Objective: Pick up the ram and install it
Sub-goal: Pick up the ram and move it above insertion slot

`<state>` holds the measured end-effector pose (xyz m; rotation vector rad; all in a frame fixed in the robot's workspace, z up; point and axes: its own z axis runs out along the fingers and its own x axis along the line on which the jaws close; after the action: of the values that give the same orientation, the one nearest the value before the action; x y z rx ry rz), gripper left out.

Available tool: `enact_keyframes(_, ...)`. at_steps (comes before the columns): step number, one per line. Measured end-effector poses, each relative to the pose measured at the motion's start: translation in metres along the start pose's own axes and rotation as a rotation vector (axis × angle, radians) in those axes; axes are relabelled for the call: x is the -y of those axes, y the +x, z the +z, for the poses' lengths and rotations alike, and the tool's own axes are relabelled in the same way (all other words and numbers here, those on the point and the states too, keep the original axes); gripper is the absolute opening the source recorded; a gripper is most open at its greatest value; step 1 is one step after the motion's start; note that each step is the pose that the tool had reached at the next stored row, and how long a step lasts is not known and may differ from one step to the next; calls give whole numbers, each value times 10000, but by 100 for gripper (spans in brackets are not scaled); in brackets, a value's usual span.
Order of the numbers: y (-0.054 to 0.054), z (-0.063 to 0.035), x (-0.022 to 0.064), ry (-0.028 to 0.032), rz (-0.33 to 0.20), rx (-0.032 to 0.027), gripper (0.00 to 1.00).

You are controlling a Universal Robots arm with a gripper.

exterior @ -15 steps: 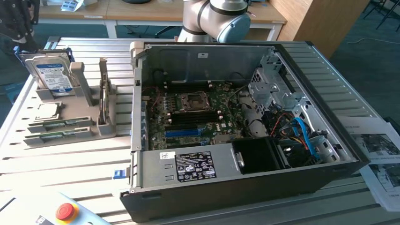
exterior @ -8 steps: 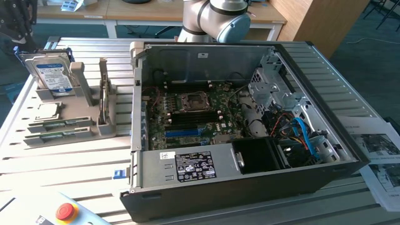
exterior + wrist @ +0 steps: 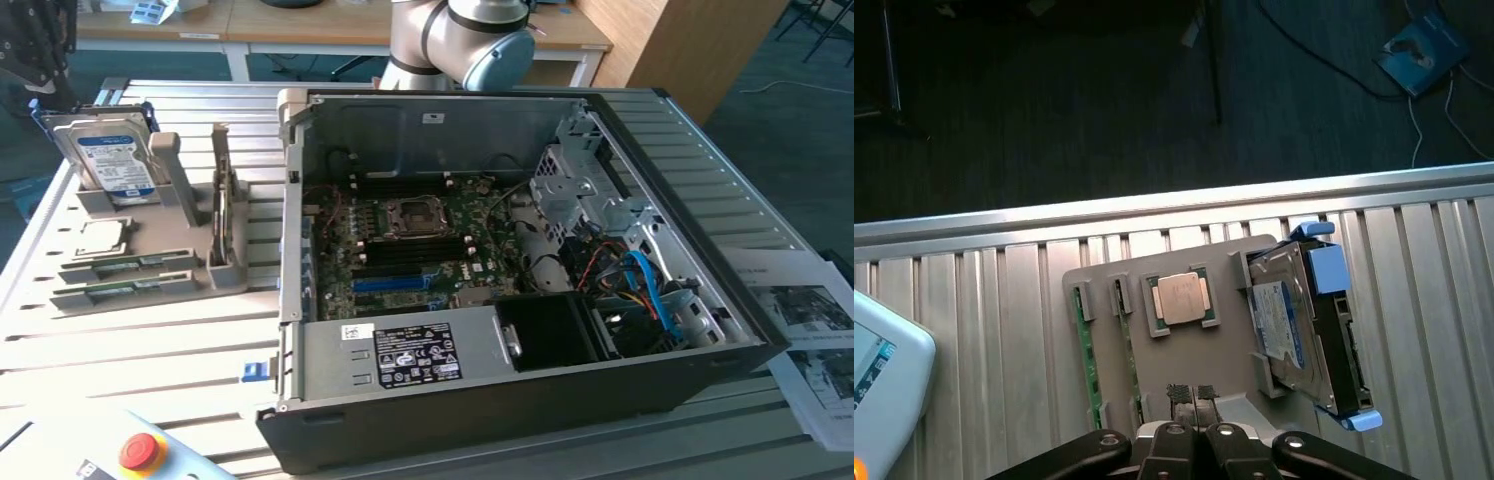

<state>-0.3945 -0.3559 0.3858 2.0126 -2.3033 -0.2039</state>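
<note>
Ram sticks (image 3: 120, 266), two green boards, lie untouched in the front slots of the grey holder (image 3: 200, 282). Behind them sits the CPU (image 3: 104, 236), then the upright hard drive (image 3: 111, 158). The gripper (image 3: 1193, 394) hangs over the holder, fingertips pressed together, empty.

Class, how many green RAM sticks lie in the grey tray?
2. One ram stick lies in the grey tray's outermost slot, the other between it and the CPU chip. Others may be hidden.

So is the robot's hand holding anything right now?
Nothing is held. The hand is shut, with nothing between its fingers. The ram sits in its slot in the grey tray, apart from the hand.
</note>
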Motion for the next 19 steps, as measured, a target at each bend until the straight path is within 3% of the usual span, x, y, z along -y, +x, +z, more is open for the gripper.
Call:
enact_keyframes(15, 8, 9, -59, 202, -112, 3, 10)
enact_keyframes(19, 9, 9, -60, 207, -119, 0, 10)
